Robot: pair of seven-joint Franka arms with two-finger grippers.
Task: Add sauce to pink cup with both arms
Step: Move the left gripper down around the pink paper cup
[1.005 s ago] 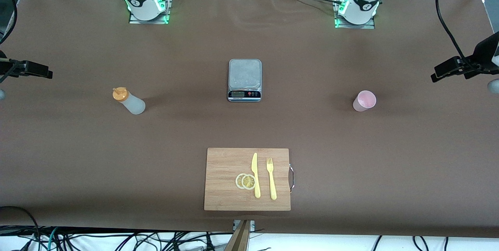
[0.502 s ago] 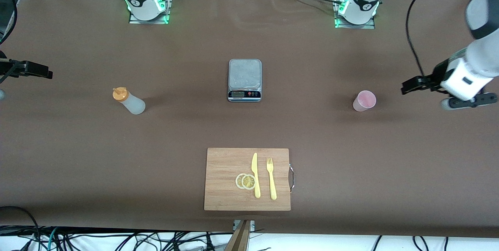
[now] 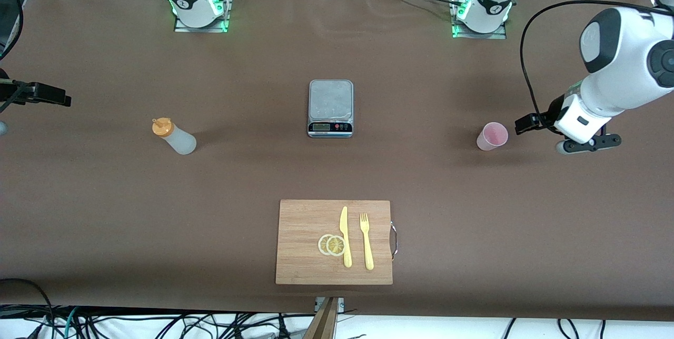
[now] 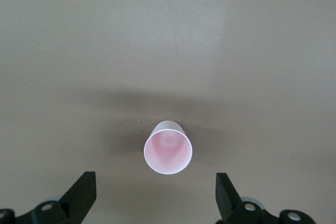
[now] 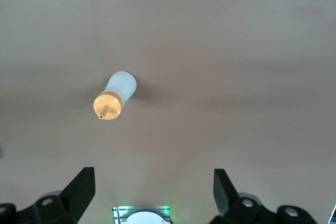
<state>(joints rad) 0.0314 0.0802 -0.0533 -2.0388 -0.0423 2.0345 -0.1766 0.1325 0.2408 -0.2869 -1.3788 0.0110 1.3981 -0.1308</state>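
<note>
Item: small pale pink tapered plastic tumbler, the pink cup [image 3: 493, 136], stood upright and empty on the brown table covering [image 3: 105, 212], level with the silver digital kitchen scale [image 3: 330, 108] and well apart from it toward the left arm's end of the table. Item: translucent whitish squeeze bottle with orange cap and thin nozzle, the sauce [image 3: 174, 136], stood upright, also level with the scale and well apart from it toward the right arm's end. Item: left gripper [image 4: 155, 195], black, two-fingered, hung in the air near the cup on the side away from the scale; its fingers [image 4: 84, 192] were spread wide, wider than the cup, with nothing between them. Item: right gripper [image 5: 152, 192], only its fingers seen in the right wrist view, hung above the table over the stretch near the sauce bottle, likewise wide apart and holding nothing. Item: rectangular bamboo cutting board [image 3: 305, 223] with a metal handle lay nearer the front camera than the scale, bearing two lemon slices [image 3: 331, 245], a yellow plastic knife [image 3: 345, 236] and a yellow plastic fork [image 3: 366, 240], side by side.
</note>
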